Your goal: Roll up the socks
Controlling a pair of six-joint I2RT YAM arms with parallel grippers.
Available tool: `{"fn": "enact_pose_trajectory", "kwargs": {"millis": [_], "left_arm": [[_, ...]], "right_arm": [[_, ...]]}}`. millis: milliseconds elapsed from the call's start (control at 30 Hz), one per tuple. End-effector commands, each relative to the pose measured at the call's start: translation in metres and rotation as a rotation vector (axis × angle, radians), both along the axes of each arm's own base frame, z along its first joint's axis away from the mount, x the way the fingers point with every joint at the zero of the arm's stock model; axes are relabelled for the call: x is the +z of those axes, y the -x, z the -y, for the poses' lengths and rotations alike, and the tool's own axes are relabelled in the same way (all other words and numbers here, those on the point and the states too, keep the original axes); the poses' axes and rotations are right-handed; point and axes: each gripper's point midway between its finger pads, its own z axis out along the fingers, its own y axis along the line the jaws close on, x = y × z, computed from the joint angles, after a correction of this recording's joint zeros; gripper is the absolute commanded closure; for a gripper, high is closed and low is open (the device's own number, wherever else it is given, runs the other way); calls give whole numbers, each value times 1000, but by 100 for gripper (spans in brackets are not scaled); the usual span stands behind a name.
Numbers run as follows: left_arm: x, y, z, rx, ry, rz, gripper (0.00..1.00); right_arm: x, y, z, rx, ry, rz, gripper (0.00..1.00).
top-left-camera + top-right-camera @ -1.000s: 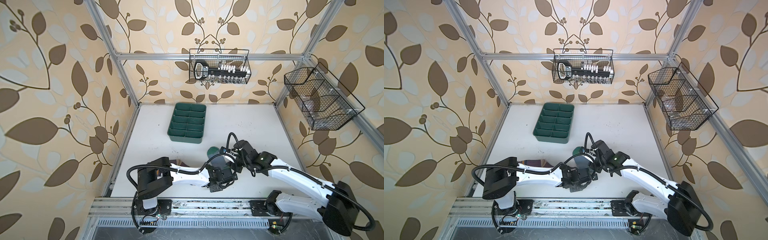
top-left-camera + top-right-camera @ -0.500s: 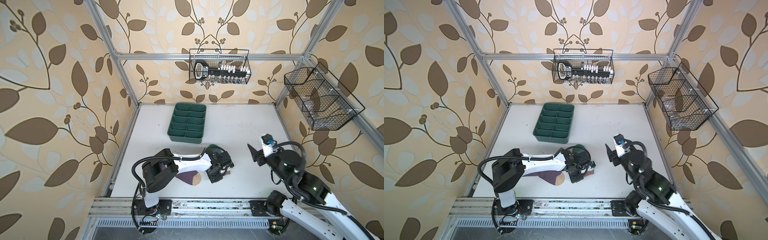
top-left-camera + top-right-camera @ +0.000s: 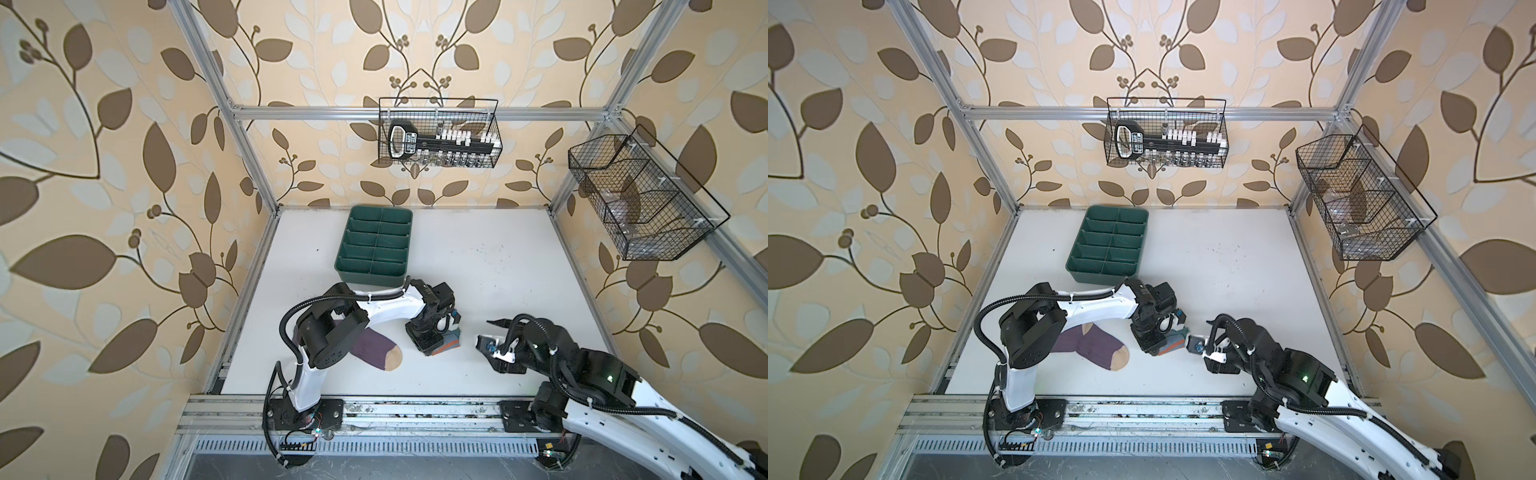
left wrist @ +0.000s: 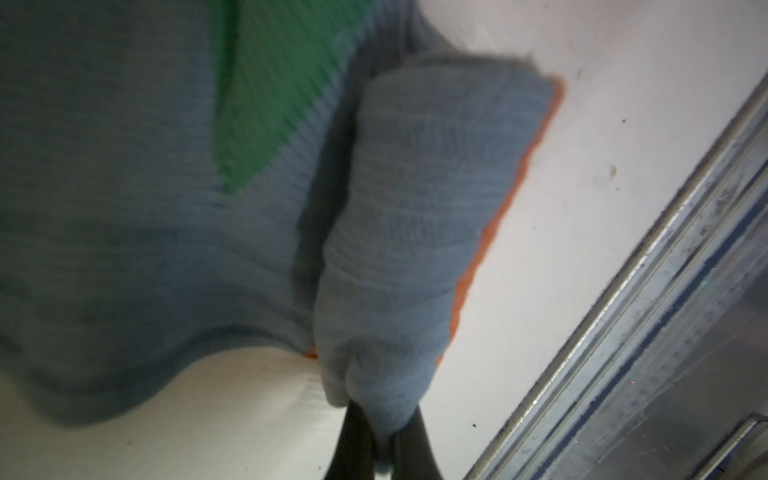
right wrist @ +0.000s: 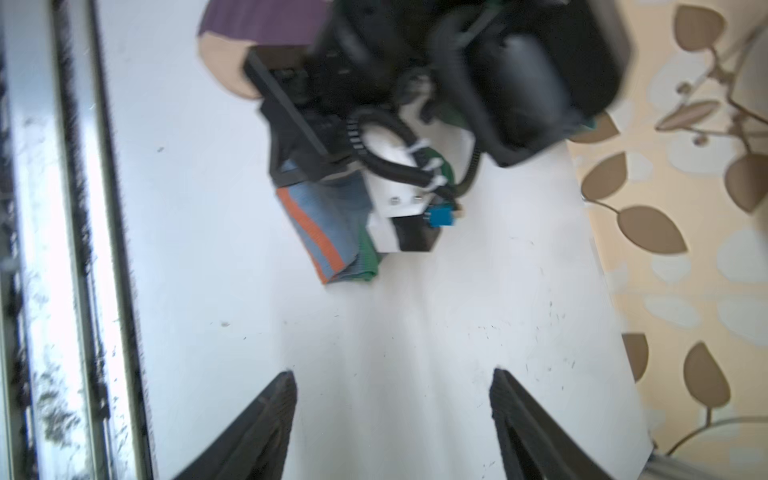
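- left gripper pinched shut on grey-blue sock; sock bunched and part-folded under it, roll looks unfinished
- right gripper jaws wide, empty; grey-blue sock ahead of it, apart
- purple sock flat beside left gripper, unrolled; most work left

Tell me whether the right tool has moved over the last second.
Yes. In a top view the right tool has drawn back rightward, farther from the green tray and apart from the grey-blue sock.
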Motion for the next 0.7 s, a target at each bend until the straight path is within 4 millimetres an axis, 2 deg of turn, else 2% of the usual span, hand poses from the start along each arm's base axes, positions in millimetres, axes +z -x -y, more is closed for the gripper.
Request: {"fn": "enact_pose_trajectory", "kwargs": {"millis": [0,67,167,267,367,467,667], "left_arm": [[-18,-1,-22,48,-104,-61,100],[-18,-4,-22,58,-100,-70,100],[-18,-3,-22,53,-91,-84,98],[-21,-2,-24,55,-93,-96,97],[-23,-1,-24,56,-92,-107,97],[-24,0,-24,55,-90,-116,97],[-24,0,-23,54,-92,-123,97]], "right_arm": [[-20,8,-16,131,148,95,25],[-27,6,-35,110,165,153,24],[-39,5,-64,57,148,134,25],[-65,-3,-80,34,176,151,26],[-83,-14,-83,28,178,181,25],[-98,-27,-77,9,187,172,28],[-120,-36,-76,25,222,133,41]]}}
